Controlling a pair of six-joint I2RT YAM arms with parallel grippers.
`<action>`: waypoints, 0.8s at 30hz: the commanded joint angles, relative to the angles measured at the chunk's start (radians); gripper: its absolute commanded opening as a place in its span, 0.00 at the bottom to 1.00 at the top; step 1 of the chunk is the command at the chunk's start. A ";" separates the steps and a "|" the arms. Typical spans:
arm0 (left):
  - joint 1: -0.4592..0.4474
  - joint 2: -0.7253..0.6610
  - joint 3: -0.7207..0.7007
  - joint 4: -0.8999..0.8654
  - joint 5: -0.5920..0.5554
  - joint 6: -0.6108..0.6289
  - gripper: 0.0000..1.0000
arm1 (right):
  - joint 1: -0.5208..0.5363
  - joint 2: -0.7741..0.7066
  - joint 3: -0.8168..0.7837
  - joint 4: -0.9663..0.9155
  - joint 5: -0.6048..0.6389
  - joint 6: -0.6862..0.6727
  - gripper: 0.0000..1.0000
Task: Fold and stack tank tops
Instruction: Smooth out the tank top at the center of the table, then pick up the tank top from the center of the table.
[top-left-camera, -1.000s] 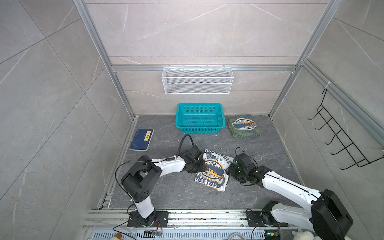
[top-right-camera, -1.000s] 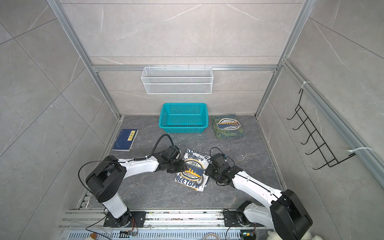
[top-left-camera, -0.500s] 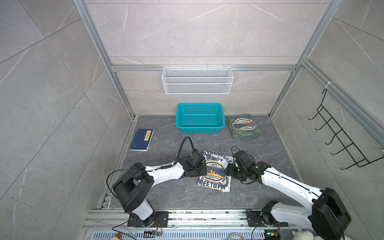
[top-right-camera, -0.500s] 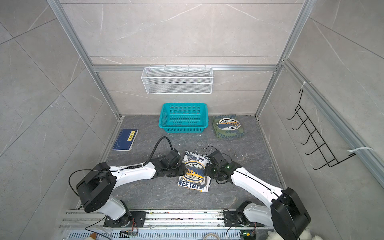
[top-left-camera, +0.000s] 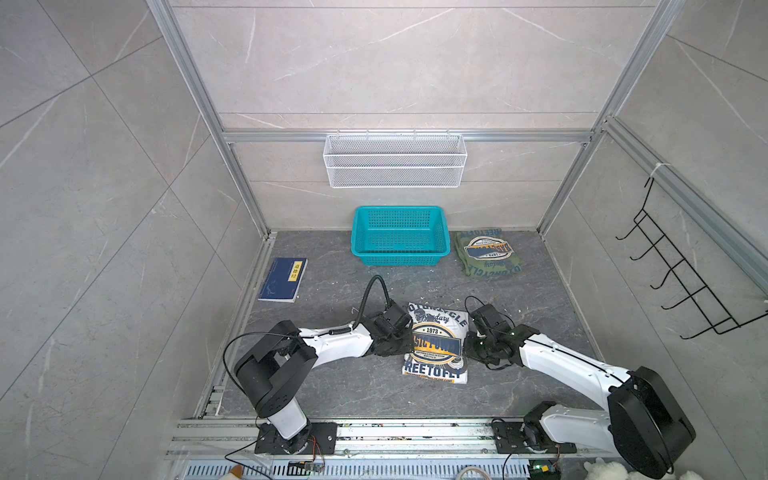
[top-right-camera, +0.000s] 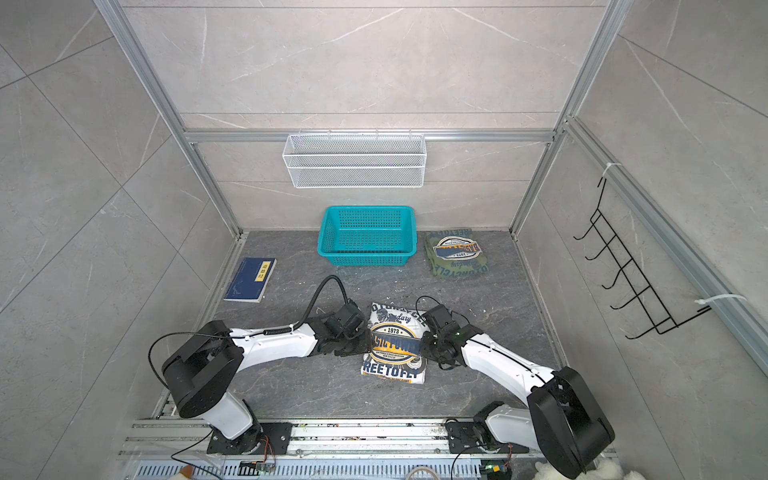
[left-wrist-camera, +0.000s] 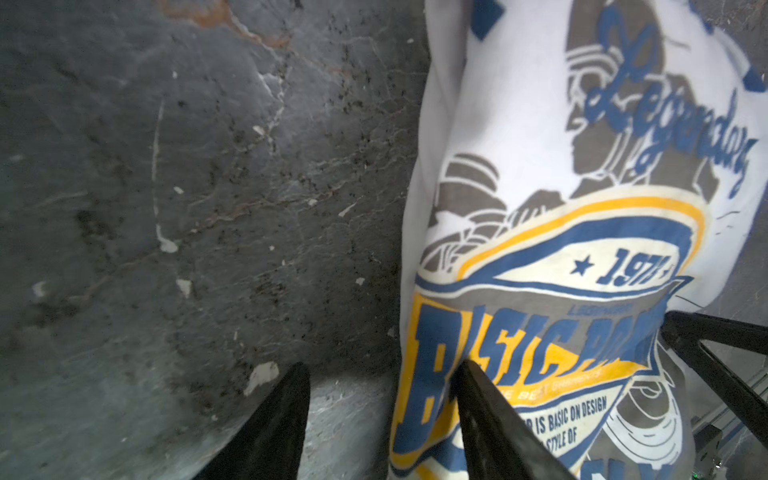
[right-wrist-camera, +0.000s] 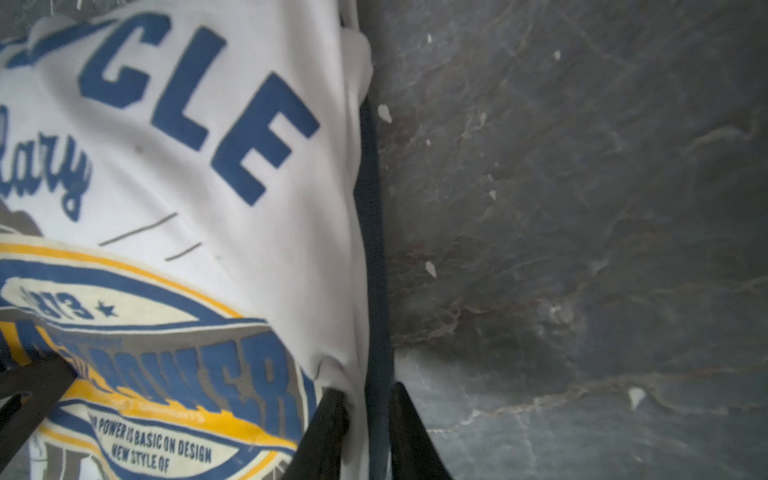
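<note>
right end effector (right-wrist-camera: 366, 395) pinches edge of white tank top (right-wrist-camera: 286, 249).

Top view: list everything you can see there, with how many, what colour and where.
white tank top: one, white with navy-yellow print, folded, centre front
olive green tank top: one, olive, folded, back right
plastic basket: one, teal, back centre
book: one, blue, left side
wire shelf: one, white, back wall
hook rack: one, black, right wall
left end effector: one, black, open, straddling the white top's edge
right end effector: one, black, pinching its opposite edge
</note>
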 joint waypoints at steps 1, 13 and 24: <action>0.001 -0.009 0.012 0.020 0.000 -0.009 0.59 | -0.017 -0.001 -0.008 0.027 -0.035 -0.041 0.39; 0.026 0.077 0.069 0.093 0.085 -0.012 0.59 | -0.074 0.032 -0.024 0.109 -0.147 -0.016 0.52; 0.015 0.189 0.136 0.118 0.155 -0.030 0.40 | -0.089 0.103 -0.044 0.145 -0.140 -0.030 0.32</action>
